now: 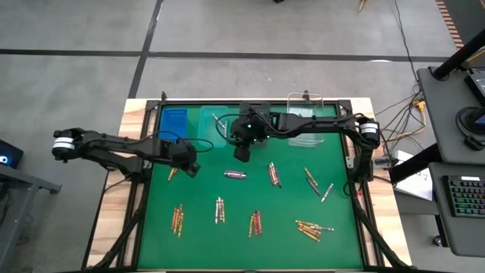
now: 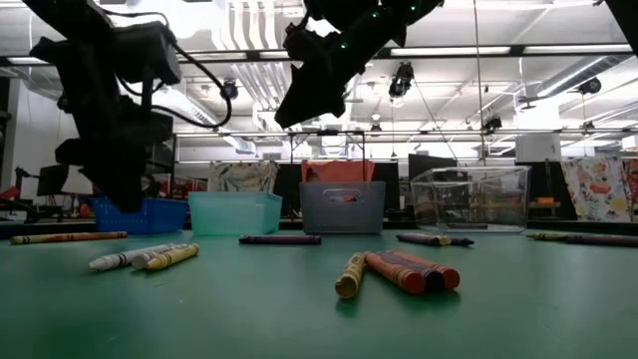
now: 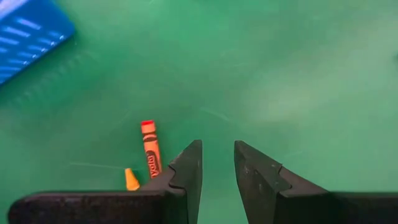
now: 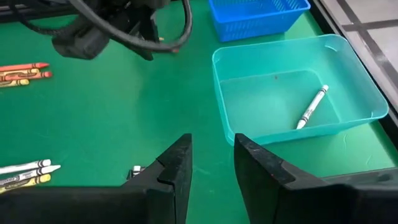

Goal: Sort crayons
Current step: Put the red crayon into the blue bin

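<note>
Crayons lie scattered in small groups on the green mat (image 1: 250,199): a red one with an orange one (image 1: 173,173) beside my left gripper, a purple one (image 1: 235,174), and groups nearer the front (image 1: 219,210) (image 1: 312,229). My left gripper (image 1: 186,165) hovers open and empty over the mat; in its wrist view the red crayon (image 3: 149,149) and an orange tip (image 3: 131,179) lie just beside its fingers (image 3: 217,163). My right gripper (image 1: 242,152) (image 4: 212,163) is open and empty, raised near the teal bin (image 4: 298,93), where one white crayon (image 4: 311,107) lies on the bottom.
Four bins stand along the far edge: blue (image 1: 174,121), teal (image 2: 234,211), grey (image 2: 342,206) and clear (image 1: 307,125). In the low view, crayons (image 2: 399,271) (image 2: 145,257) lie near the front. The table's black frame (image 1: 350,159) borders the mat.
</note>
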Controlling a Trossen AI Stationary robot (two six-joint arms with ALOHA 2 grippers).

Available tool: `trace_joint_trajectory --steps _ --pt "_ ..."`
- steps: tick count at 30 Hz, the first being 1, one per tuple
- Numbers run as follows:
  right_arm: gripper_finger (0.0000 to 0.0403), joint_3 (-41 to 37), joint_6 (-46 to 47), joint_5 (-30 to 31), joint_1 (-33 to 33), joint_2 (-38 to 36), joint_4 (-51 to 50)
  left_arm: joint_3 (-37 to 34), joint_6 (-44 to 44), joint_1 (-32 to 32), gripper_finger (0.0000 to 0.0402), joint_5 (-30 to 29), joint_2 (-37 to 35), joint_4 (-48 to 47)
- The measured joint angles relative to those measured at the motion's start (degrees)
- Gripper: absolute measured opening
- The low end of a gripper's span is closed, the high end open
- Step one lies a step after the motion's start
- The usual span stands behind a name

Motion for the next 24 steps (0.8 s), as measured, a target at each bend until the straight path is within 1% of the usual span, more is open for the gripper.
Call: trace_joint_trajectory --steps 5,11,16,24 --pt "0.0105 0.0 0.6 0.0 0.0 0.0 0.0 0.5 -0.1 0.0 0.0075 -3.4 2.0 -3.1" --pt "0.0106 0.0 0.8 0.0 0.0 0.0 0.1 -0.1 -0.2 0.0 0.0075 -5.4 3.8 -4.5" --pt "0.0109 0.0 0.9 0.0 0.0 0.0 0.1 -0.4 -0.2 0.0 0.0075 -6.1 5.6 -4.4" --pt "0.0102 -0.5 1.1 0.0 0.0 0.0 0.2 -0.4 -0.2 0.0 0.0075 -6.9 9.8 -3.6"
